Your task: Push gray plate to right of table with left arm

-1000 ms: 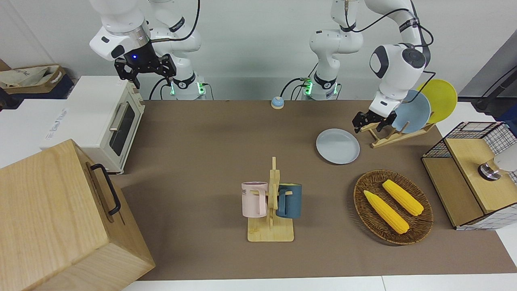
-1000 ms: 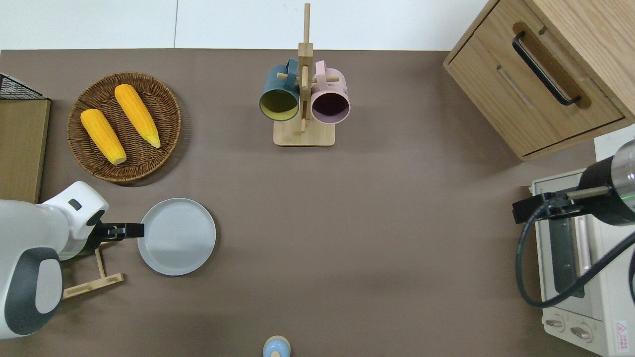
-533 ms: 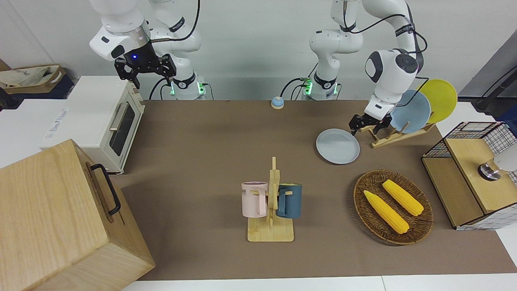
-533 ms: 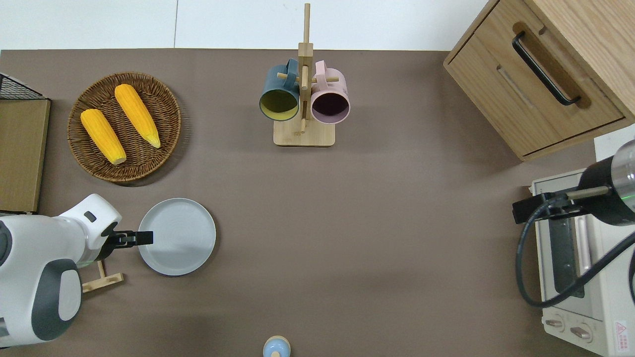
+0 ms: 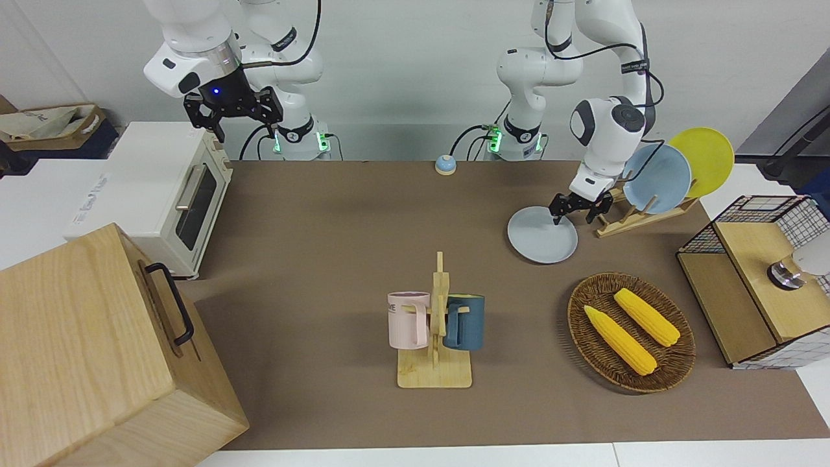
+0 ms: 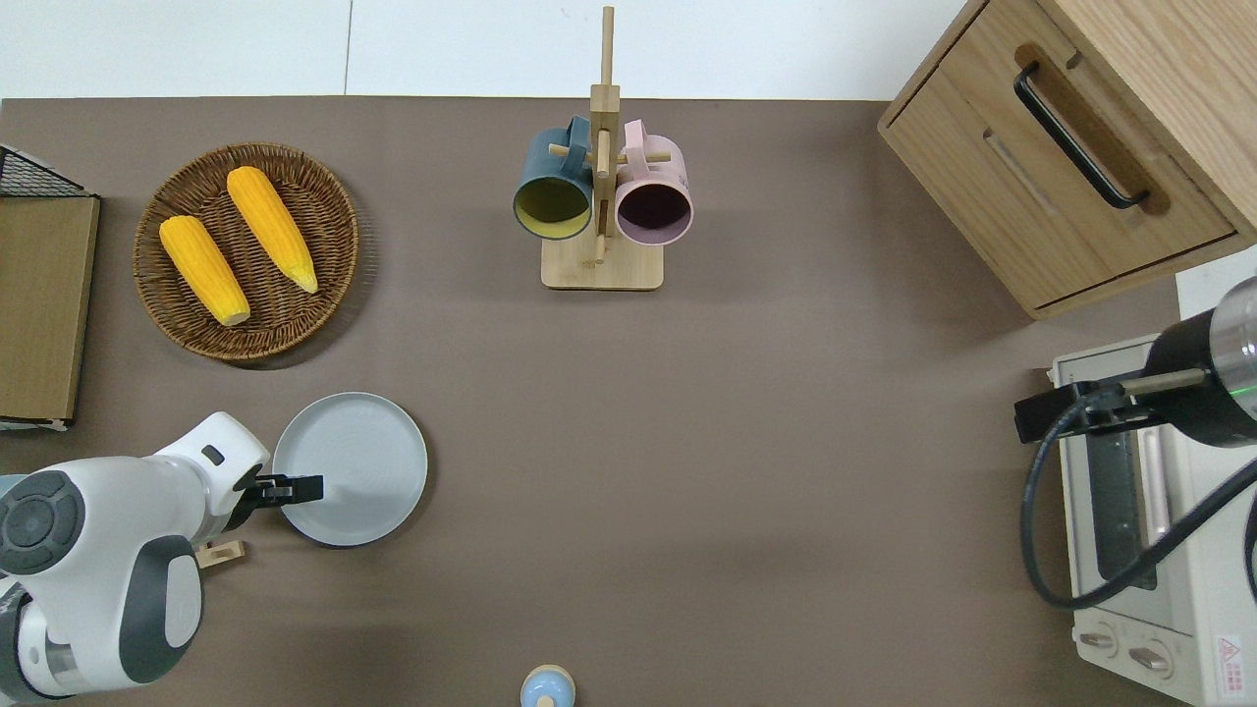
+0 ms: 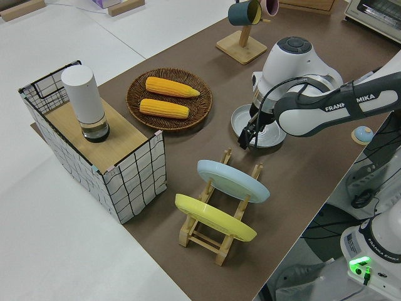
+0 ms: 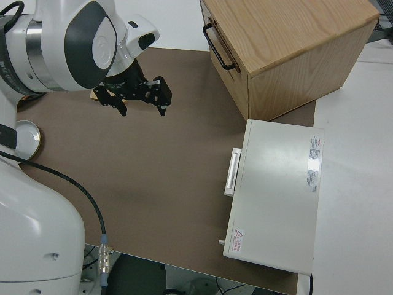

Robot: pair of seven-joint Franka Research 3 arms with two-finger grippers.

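L arm (image 6: 108, 550) reaches in low, elbow bent, its black two-finger gripper (image 6: 300, 487) over the edge of the flat round pale gray-blue plate (image 6: 358, 471) at approx. 9 o'clock in overhead view; finger state: cannot tell. Plate lies flat on the matte brown table (image 6: 737, 442), toward L arm's end, w/ round wicker basket (image 6: 196, 324) farther from robots, at plate's 11 o'clock. R arm parked, its gripper (image 8: 138, 98) spread wide, holding nothing.
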